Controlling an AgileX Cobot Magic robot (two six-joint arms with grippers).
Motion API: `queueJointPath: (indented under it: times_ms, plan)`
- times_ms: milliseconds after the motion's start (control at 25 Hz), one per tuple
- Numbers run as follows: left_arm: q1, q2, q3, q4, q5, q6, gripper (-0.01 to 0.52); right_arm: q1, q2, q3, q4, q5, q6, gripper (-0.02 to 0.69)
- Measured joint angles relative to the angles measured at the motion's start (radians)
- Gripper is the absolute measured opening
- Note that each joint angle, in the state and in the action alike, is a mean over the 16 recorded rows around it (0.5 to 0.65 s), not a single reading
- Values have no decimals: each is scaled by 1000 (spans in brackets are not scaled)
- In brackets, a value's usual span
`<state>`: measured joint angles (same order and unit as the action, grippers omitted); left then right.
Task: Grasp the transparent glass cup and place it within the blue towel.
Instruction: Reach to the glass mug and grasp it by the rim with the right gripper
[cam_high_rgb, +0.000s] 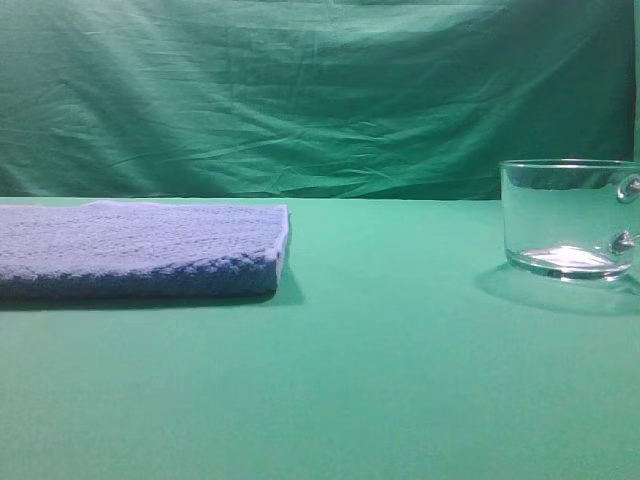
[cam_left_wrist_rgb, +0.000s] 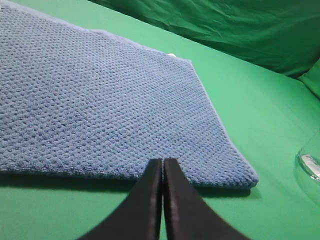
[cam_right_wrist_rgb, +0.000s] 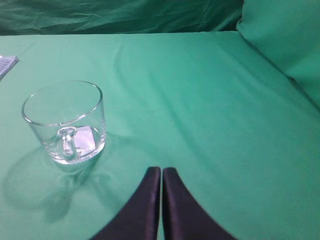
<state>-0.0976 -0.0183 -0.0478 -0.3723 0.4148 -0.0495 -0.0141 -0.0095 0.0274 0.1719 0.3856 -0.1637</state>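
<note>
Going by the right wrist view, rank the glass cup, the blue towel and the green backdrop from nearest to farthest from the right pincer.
1. Transparent glass cup, ahead-left of the shut right pincer.
2. Blue towel, corner at far left edge.
3. Green backdrop, across the top.

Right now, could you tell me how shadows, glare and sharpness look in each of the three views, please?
Exterior high: soft even light, the blue towel casts a thin shadow along its front edge, and the glass cup is cut by the right edge, its base glinting. Left wrist: towel weave crisp, the shut left gripper dark. Right wrist: cup throws a pale shadow, bright patch in its base; right gripper slightly soft.
</note>
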Motion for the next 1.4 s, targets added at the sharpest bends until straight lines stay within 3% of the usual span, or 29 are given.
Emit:
queueJointPath:
  times_ms: [920,1400]
  plan:
    - [0,0,0,0,0,0,0,0,0,0,2,-6,0,0]
    - [0,0,0,0,0,-1,0,0,6,-23,129,-161,-3,0]
